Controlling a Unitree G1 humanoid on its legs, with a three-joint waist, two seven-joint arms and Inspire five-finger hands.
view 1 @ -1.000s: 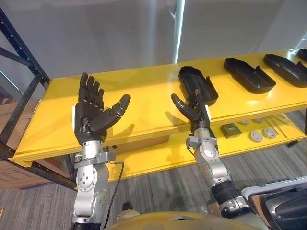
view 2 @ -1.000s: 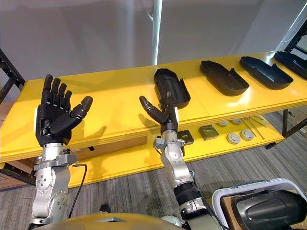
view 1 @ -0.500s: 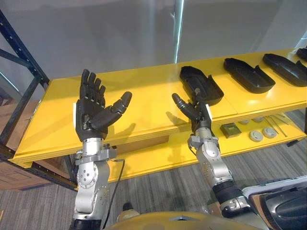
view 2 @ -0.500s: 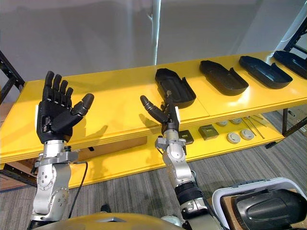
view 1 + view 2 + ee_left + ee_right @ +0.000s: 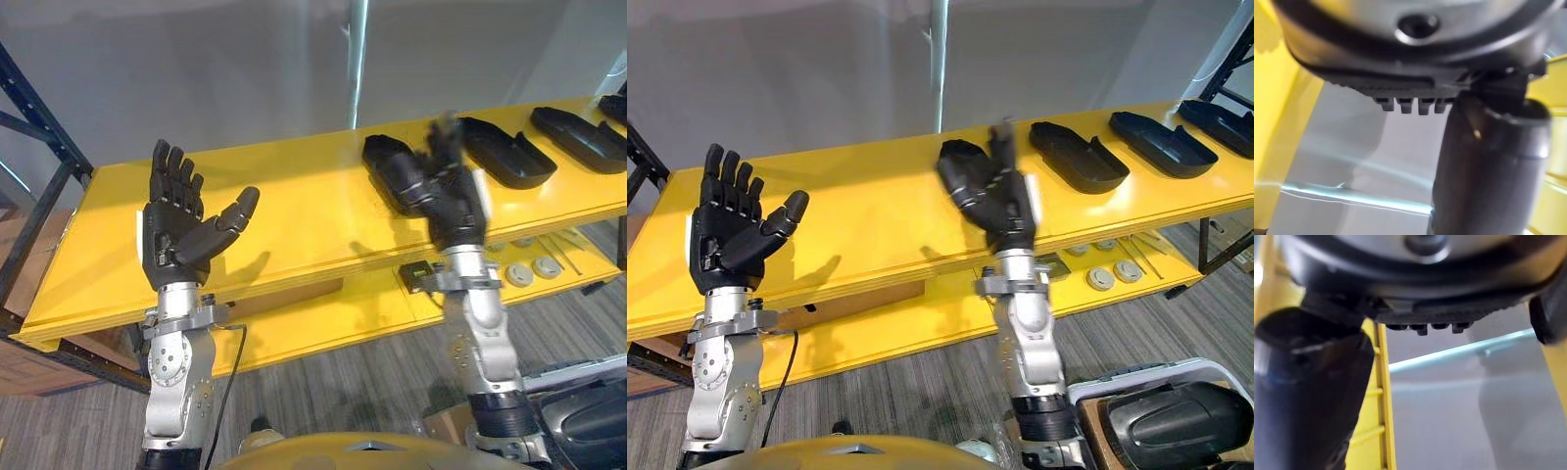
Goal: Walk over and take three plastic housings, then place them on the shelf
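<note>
Several black plastic housings lie in a row on the yellow shelf top (image 5: 294,206). The nearest housing (image 5: 385,164) rests flat, and three more housings (image 5: 505,152) (image 5: 578,137) sit to its right. My right hand (image 5: 453,199) is raised in front of the nearest housing, open, with its fingers pointing up and nothing in it. It hides that housing's near end. My left hand (image 5: 179,223) is held up at the left over the shelf's front edge, palm open and holding nothing.
A lower yellow shelf (image 5: 323,313) carries round discs (image 5: 534,269) and a dark square part (image 5: 416,276). A dark blue rack post (image 5: 39,117) stands at the left. A white-rimmed case (image 5: 1156,421) sits on the floor at the lower right.
My right hand has come off the nearest housing's near end and swung up and to the right. The housing now lies flat on the shelf. The left hand barely moved.
</note>
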